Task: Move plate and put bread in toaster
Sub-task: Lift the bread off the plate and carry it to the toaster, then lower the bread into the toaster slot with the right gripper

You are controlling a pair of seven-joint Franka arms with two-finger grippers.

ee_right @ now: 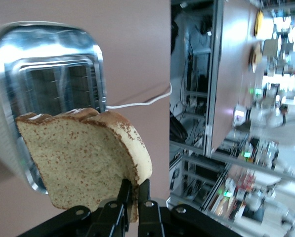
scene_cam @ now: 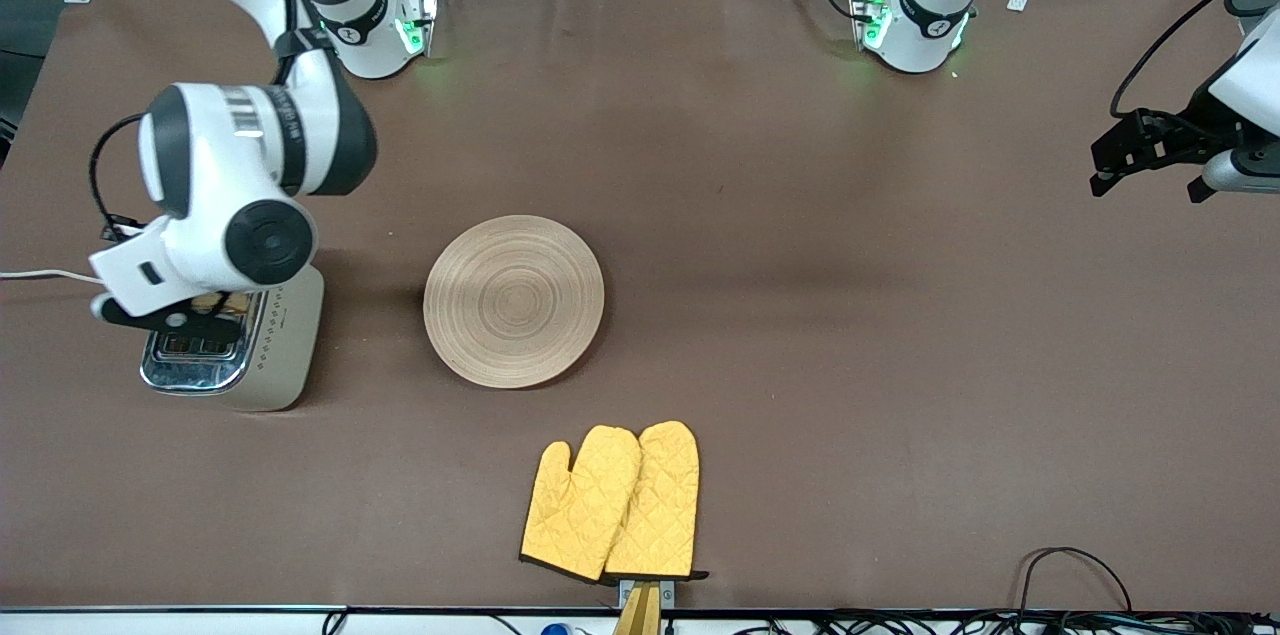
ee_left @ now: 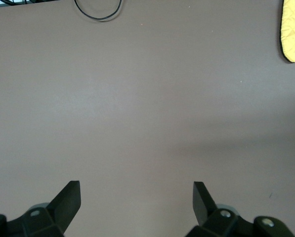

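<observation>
The toaster, cream with a chrome top, stands near the right arm's end of the table. My right gripper hangs over its slots, shut on the bread, a speckled brown slice held by its crust edge. In the right wrist view the gripper holds the slice just above the toaster's chrome top; in the front view the arm hides most of the bread. The wooden plate lies empty mid-table beside the toaster. My left gripper waits open and empty at the left arm's end, over bare table.
A pair of yellow oven mitts lies nearer the front camera than the plate; a mitt's edge shows in the left wrist view. The toaster's white cord runs off the table's end. A black cable loop lies at the front edge.
</observation>
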